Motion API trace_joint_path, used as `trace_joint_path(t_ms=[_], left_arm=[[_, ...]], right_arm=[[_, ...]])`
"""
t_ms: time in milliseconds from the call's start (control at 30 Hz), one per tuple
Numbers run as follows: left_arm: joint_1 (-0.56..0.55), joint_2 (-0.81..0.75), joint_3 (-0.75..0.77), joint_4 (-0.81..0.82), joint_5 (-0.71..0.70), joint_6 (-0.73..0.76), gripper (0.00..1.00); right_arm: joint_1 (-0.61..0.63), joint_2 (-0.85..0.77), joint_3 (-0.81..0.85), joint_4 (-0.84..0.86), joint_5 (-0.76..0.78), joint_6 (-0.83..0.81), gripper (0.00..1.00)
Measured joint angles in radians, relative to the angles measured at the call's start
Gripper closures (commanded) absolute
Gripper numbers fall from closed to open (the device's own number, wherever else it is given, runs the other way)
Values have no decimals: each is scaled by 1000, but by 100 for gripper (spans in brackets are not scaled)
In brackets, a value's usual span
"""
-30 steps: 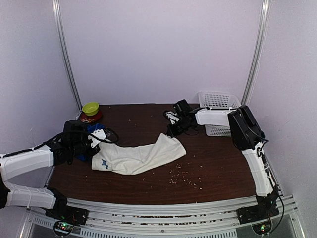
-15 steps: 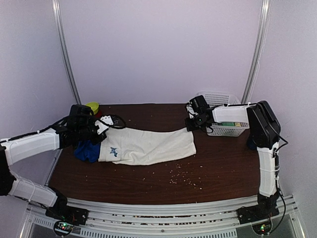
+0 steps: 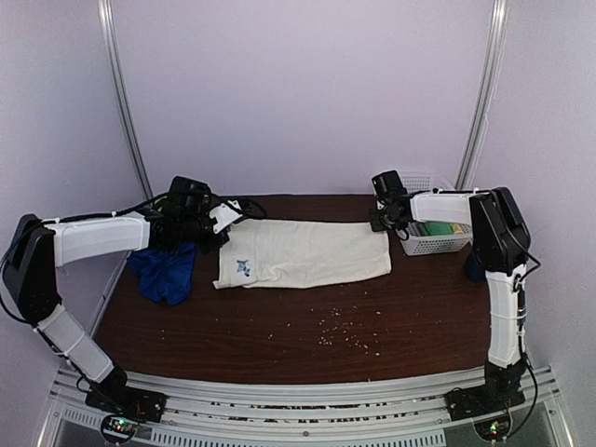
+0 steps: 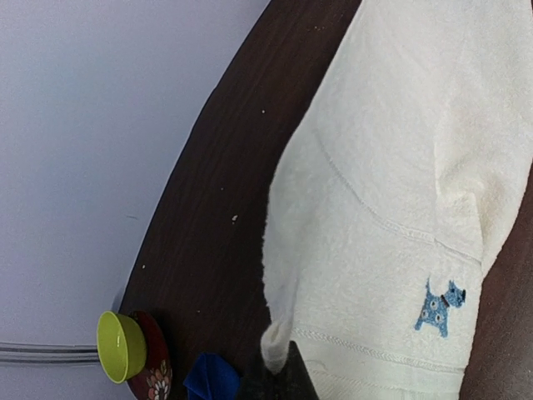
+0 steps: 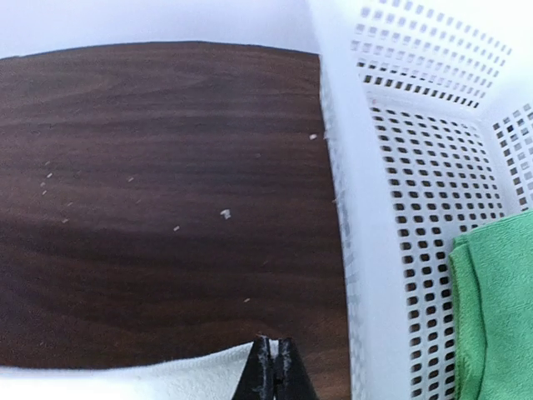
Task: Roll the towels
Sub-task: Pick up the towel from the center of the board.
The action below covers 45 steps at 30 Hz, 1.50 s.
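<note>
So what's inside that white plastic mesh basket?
A folded green cloth lies in the white plastic mesh basket, with bare mesh beside it. Anything beneath the cloth is covered.

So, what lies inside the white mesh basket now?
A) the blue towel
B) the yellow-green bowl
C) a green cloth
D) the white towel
C: the right wrist view shows a green cloth inside the basket, while the blue towel, the white towel and the bowl are all outside it.
</note>
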Motion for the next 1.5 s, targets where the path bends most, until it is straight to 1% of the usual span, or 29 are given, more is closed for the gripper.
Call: trace_joint_path(t_ms=[100,267,600,733,833,933,1033,1100,1233,1267,1300,1367,1500], left_arm=[[0,30,24,2,-22,-14,100],[-7,60,60,5,-25,-30,100],[-15,77,82,12,-25,-43,100],[-16,77,82,13,-35,-48,100],[-15,72,82,14,-58,-49,100],[-6,35,80,10,-73,-49,100],[8,-53,56,12,-73,-47,100],[18,-148,18,12,-58,-39,100],[28,-335,-67,4,19,-5,100],[30,-377,-86,-4,45,3,100],[31,-421,-106,-16,80,13,100],[32,-506,-135,-65,153,32,100],[34,-589,-137,-151,267,37,100]], right_arm=[[-39,32,59,-8,10,-6,100],[-65,97,155,-42,15,-11,100],[-68,119,181,-73,82,-34,100],[-68,104,158,-44,68,-60,100],[-61,23,45,-1,35,-84,100],[-40,-103,-73,34,0,-95,100],[-10,-259,-172,90,-24,-95,100],[18,-369,-249,148,-40,-90,100],[75,-565,-396,220,-69,-73,100],[95,-640,-450,234,-76,-68,100],[106,-649,-455,235,-76,-67,100],[156,-737,-503,248,-71,-64,100],[249,-876,-534,248,-35,-50,100]])
